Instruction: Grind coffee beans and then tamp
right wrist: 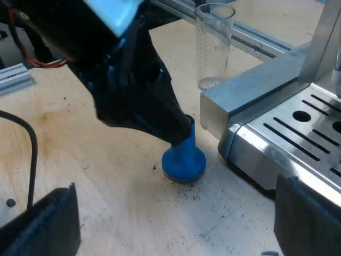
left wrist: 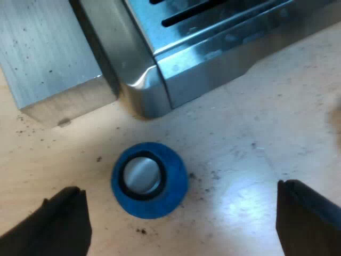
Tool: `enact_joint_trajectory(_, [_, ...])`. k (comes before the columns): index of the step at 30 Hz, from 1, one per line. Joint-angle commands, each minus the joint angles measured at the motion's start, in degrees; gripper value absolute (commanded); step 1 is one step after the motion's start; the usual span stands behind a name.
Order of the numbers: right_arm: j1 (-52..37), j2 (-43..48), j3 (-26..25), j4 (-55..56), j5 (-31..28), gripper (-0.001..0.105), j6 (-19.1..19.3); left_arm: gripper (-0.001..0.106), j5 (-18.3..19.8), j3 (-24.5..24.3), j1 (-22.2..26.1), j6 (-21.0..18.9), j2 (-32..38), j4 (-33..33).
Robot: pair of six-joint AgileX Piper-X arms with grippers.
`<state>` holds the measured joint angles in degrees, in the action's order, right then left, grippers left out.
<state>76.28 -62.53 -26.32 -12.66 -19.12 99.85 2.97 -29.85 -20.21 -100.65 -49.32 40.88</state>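
Beside the espresso machine [left wrist: 213, 58], upright blue tamper [left wrist: 149, 180]

The left gripper [right wrist: 184, 130] is hanging over the blue tamper [right wrist: 184, 165], which is standing on the worktop [right wrist: 106, 176] near the espresso machine's [right wrist: 298, 128] corner.

- The counter [left wrist: 266, 106] is pale wood with a faint grain and a slight sheen.
- Dark specks [left wrist: 141, 231] lie scattered over it, thicker in some patches than in others.
- A soft white glare [left wrist: 248, 194] of light sits on the wood.
- A grooved metal rail [right wrist: 261, 42] runs along one edge of the counter; a pale board [right wrist: 277, 16] lies beyond it.
- A short ribbed metal profile [right wrist: 13, 80] lies at another edge.
- A small dark round mark [right wrist: 10, 202] sits in the wood.
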Motion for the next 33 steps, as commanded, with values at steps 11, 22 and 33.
enact_joint_trajectory(11, [-0.07, 0.35, -0.09, -0.45, -0.02, 0.075, 0.38, 0.073, -2.37, -0.25, -0.29, 2.01, -14.36, -6.87])
enact_joint_trajectory(22, [-0.07, 0.35, -0.09, -0.45, -0.02, 0.075, 0.38, 0.072, -2.24, -0.25, -0.29, 2.86, -19.76, -8.17])
enact_joint_trajectory(33, [-0.07, 0.35, -0.09, -0.45, -0.33, 0.075, 0.15, 0.000, 2.36, -0.71, -0.29, 3.04, -19.65, -5.91])
